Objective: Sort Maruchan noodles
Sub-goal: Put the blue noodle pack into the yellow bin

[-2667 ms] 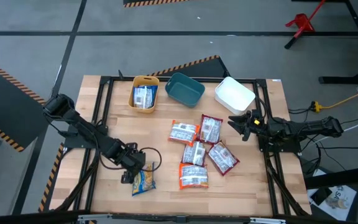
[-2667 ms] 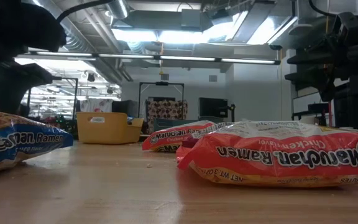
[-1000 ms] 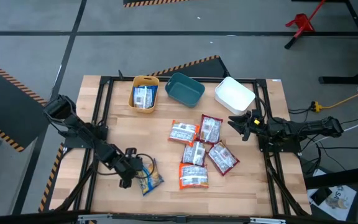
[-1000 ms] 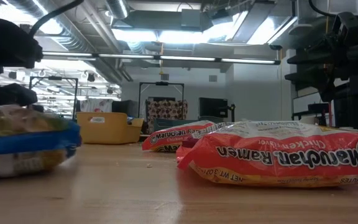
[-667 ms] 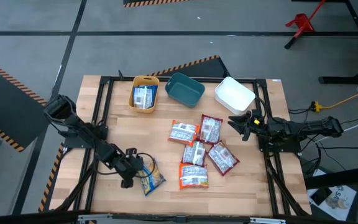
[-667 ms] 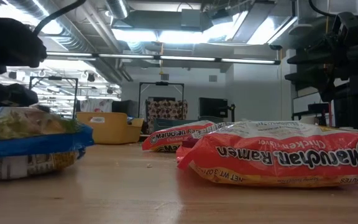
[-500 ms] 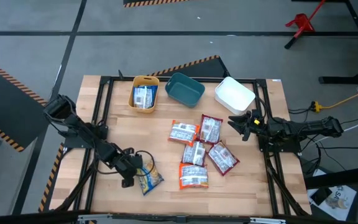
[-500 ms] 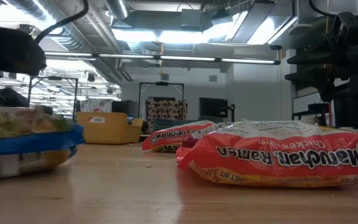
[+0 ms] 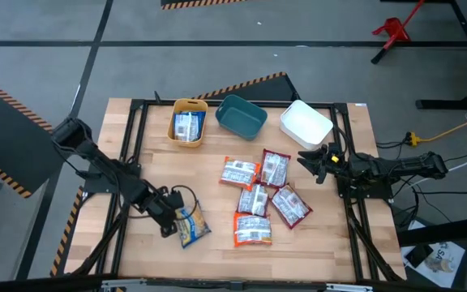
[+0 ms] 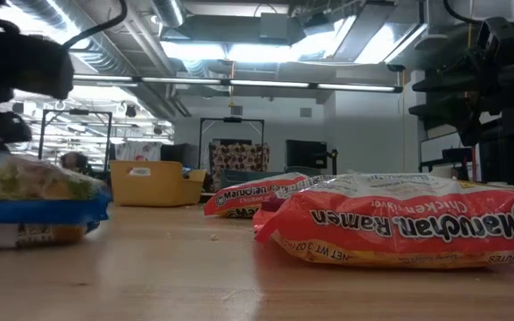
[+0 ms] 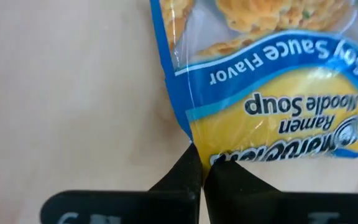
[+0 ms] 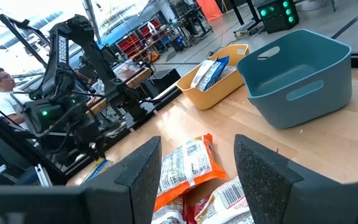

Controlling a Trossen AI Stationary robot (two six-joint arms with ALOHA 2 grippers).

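1. The jaws of the left gripper point(image 11: 201, 163) are seen pressed together on the edge of a blue-and-yellow Soy Sauce Flavor packet point(image 11: 272, 93), pinching its thin plastic seam near a corner.
2. In the high view, this left gripper point(image 9: 171, 221) is found near the table's front left, with the pinched packet point(image 9: 190, 228) trailing just beside it toward the middle; whether the packet is lifted clear of the wood cannot be told for certain, though in the low view it point(image 10: 34, 205) appears raised a little.
3. The right gripper point(image 9: 314, 165) is held with its fingers spread apart and nothing between them, waiting at the table's right side just in front of the white bin point(image 9: 306, 123).
4. One blue-and-yellow packet point(image 9: 186, 126) is already lying inside the yellow bin point(image 9: 174, 113), so that bin is judged to be the place for this flavour.
5. The teal bin point(image 9: 241, 115) and the white bin are seen without packets.
6. Five orange-and-white and red-and-white packets point(image 9: 259, 197) are left clustered in the middle of the table, some overlapping.
7. The sorting is judged to be early: one packet is placed, one is in the grip, and five are untouched.
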